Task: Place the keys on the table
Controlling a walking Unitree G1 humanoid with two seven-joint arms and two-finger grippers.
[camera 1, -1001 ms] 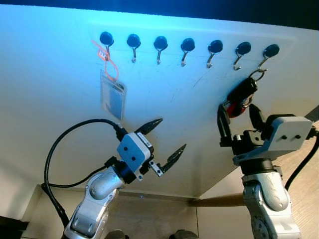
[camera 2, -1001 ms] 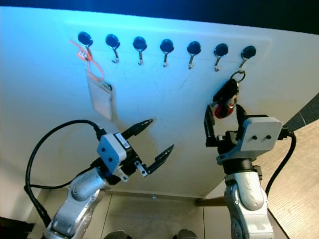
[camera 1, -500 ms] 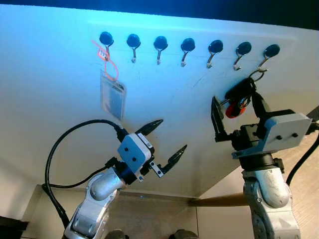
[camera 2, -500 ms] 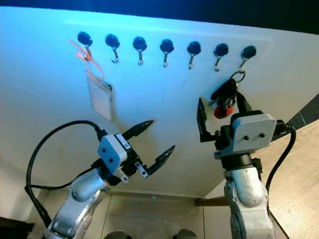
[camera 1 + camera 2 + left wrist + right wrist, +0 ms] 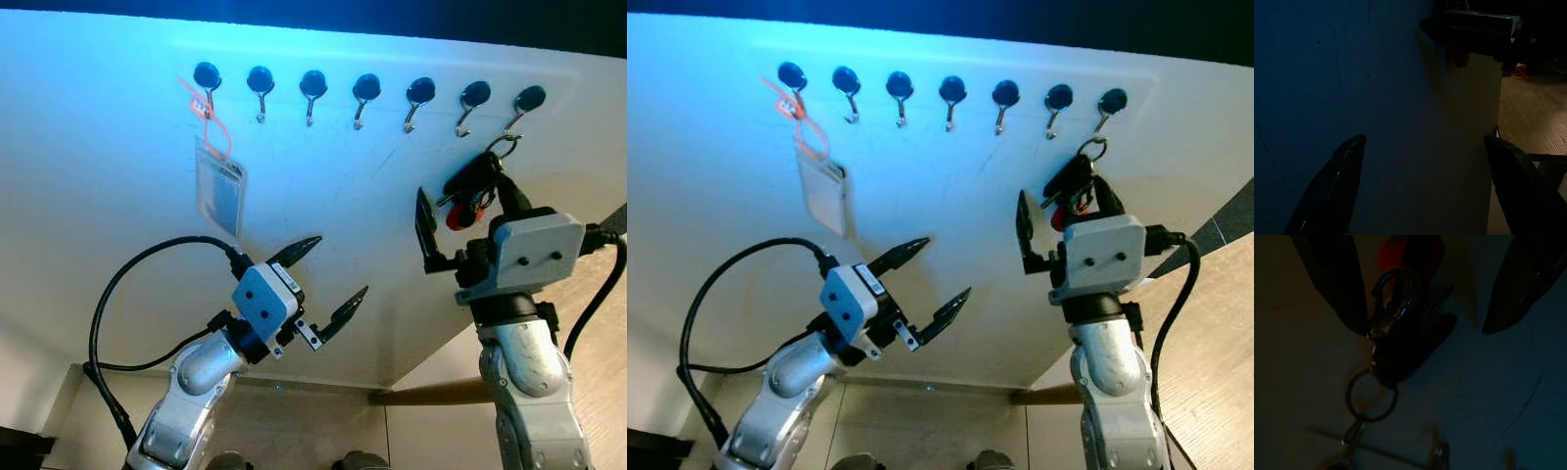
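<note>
My right gripper [image 5: 460, 220] is up at the wall [image 5: 118, 255], fingers spread wide on either side of the keys [image 5: 471, 182] and gripping nothing. The keys hang by their ring from the last hook [image 5: 520, 108] on my right, a red tag among them. My left gripper [image 5: 331, 278] hovers lower by the wall, open and empty. A badge [image 5: 220, 192] hangs from the first hook [image 5: 207, 83]

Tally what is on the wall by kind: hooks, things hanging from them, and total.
Hooks: 7
Badge on orange lanyard: 1
Bunch of keys: 1
Total: 9
</note>
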